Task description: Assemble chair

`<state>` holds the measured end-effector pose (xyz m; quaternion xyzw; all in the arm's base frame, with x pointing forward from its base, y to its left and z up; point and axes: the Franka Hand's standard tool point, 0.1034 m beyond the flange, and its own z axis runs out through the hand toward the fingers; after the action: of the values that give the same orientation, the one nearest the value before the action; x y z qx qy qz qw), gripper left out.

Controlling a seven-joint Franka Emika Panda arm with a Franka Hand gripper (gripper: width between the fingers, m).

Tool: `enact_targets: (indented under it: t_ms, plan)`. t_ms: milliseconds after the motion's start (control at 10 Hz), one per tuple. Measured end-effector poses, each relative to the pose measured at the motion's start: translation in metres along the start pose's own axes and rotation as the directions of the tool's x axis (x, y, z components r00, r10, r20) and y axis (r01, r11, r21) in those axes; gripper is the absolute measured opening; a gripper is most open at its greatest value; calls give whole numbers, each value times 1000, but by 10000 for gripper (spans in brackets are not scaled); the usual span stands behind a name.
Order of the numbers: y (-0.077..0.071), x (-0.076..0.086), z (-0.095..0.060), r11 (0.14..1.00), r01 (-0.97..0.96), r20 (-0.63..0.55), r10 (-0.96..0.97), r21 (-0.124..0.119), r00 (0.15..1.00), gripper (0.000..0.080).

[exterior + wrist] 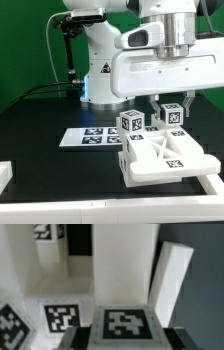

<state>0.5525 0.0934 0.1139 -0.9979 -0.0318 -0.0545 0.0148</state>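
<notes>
The chair (160, 152), white cross-braced panel with two tagged posts, lies just right of the marker board (92, 137) in the exterior view. The gripper (124, 336) straddles one tagged post (125, 322). Only black-and-white square tags show; no readable writing.

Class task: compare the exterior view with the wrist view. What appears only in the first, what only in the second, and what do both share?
Only the exterior view shows the marker board lying flat on the black table, the robot's white body, and the whole flat cross-braced panel. Only the wrist view gives a close-up of the gripper fingertips either side of a tagged block; whether they grip it is unclear. Both show white chair parts carrying black-and-white tags.
</notes>
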Motion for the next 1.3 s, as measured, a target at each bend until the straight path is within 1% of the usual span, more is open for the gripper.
enact_targets:
  t_ms: [100,200,300,400,600,700,900,1000,1100,1200,1300]
  plan:
    - [0,0,0,999,-38,0,38,0,999,269]
    - [0,0,0,990,-141,0,141,3,990,269]
    - [1,0,0,964,-265,1,265,13,964,269]
    - [3,1,0,943,-331,3,331,17,944,269]
    - [1,0,0,840,-542,11,542,21,841,269]
    - [-1,3,-2,757,-653,13,653,24,758,269]
    - [-2,2,-2,635,-772,27,772,32,636,269]
    - [-3,3,-1,602,-798,26,797,33,603,269]
    - [-3,3,-1,625,-780,25,779,33,626,269]
    - [-4,2,0,652,-758,24,757,31,653,362]
    - [-6,1,2,678,-735,25,734,28,679,498]
